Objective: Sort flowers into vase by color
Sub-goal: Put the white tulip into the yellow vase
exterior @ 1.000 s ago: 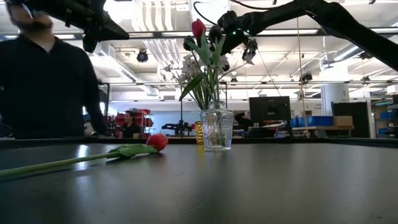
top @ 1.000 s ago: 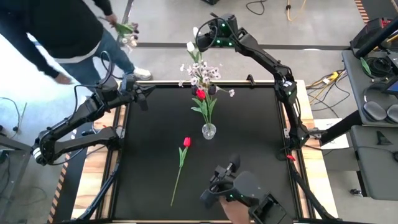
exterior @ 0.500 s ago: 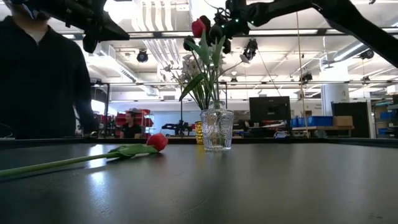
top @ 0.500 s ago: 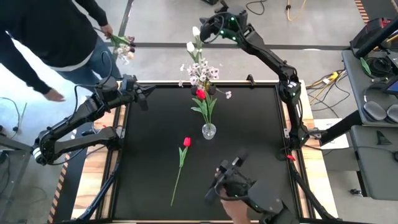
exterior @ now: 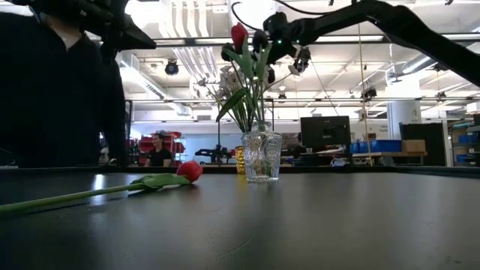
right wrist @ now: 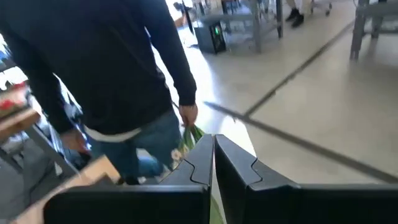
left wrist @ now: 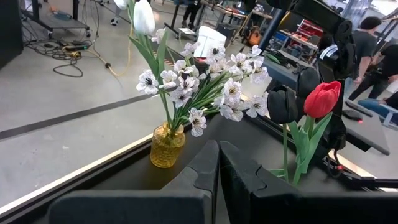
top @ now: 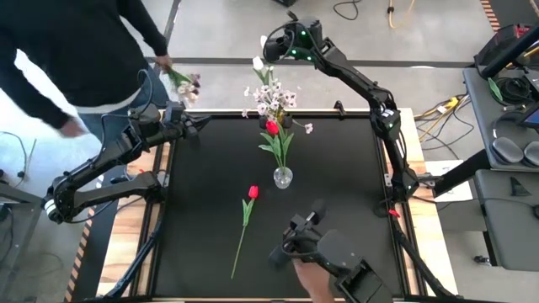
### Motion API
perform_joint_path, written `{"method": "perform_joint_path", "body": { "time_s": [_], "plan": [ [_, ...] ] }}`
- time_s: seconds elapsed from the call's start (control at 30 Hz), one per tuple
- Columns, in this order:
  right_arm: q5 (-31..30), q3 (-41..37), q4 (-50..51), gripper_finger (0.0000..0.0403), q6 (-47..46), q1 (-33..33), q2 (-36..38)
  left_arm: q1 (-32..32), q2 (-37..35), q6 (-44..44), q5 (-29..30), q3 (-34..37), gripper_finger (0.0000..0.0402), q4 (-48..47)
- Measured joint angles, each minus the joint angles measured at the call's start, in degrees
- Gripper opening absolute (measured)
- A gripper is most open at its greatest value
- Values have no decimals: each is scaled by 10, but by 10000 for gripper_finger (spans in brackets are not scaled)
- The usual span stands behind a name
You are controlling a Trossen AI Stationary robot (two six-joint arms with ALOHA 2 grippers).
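A clear glass vase [top: 283, 177] [exterior: 262, 156] stands mid-table with a red tulip [left wrist: 322, 98] and a dark tulip [left wrist: 283, 104] in it. A yellow vase [left wrist: 166, 144] at the far edge holds white blossom sprays [top: 271, 97] and white tulips [top: 264, 40] [left wrist: 143, 17]. Another red tulip [top: 246, 215] [exterior: 189, 171] lies flat on the table. My right gripper [top: 274, 45] [right wrist: 213, 149] is shut, high up beside a white tulip's head. My left gripper [top: 194, 133] [left wrist: 219, 163] is shut over the far-left corner and points at the vases. My right gripper is level and points toward the table's left, close to the white tulip's head [top: 264, 40]. Green shows low in the gap between its fingers [right wrist: 186, 168]. I cannot tell whether it touches the flower.
A person [top: 76, 42] stands beyond the far-left corner, a bunch of flowers [top: 184, 81] in one hand. At the near edge a hand holds a dark device [top: 324, 252] over the table. Bare table lies right of the clear vase.
My right gripper rose and swung away past the far edge, then came back down to about where it was; the white tulip's head stayed put. The person bent and carried the bunch closer to the table's far-left corner. The dark device at the near edge shifted slightly.
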State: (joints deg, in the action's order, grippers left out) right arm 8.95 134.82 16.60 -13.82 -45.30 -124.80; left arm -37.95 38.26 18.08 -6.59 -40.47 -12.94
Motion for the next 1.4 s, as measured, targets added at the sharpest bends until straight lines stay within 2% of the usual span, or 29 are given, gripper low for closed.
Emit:
{"method": "perform_joint_path", "body": {
  "time_s": [0.27, 0.37, 0.47, 0.67, 0.87, 0.97, 1.07, 1.23, 1.4],
  "plan": [
    [13, 1, 86, 9, 5, 0, 0, 0, 0, 1, 0, 0, 0, 0],
    [30, 1, 78, 9, 19, 3, 4, 0, 0, 1, 0, 0, 0, 0],
    [30, 1, 29, 9, 29, 6, 14, 0, 0, 3, 0, 0, 0, 0],
    [-5, 2, -31, 9, 12, -1, 11, 0, 0, 5, 0, 0, 0, 0],
    [9, 1, 19, 12, 10, -6, 1, 0, 0, 7, 0, 0, 0, -4],
    [52, 1, 69, 35, 10, -8, 8, 0, 0, 13, 0, 0, 0, -4],
    [54, 1, 115, 80, 16, -9, 22, 0, 0, 15, 0, 0, 0, -5],
    [50, 2, 138, 156, -2, -14, 25, 0, 0, 16, 0, 0, 0, -5],
    [68, 2, 135, 171, -34, -22, 12, 0, 0, 16, 0, 0, 0, -5]
  ]
}}
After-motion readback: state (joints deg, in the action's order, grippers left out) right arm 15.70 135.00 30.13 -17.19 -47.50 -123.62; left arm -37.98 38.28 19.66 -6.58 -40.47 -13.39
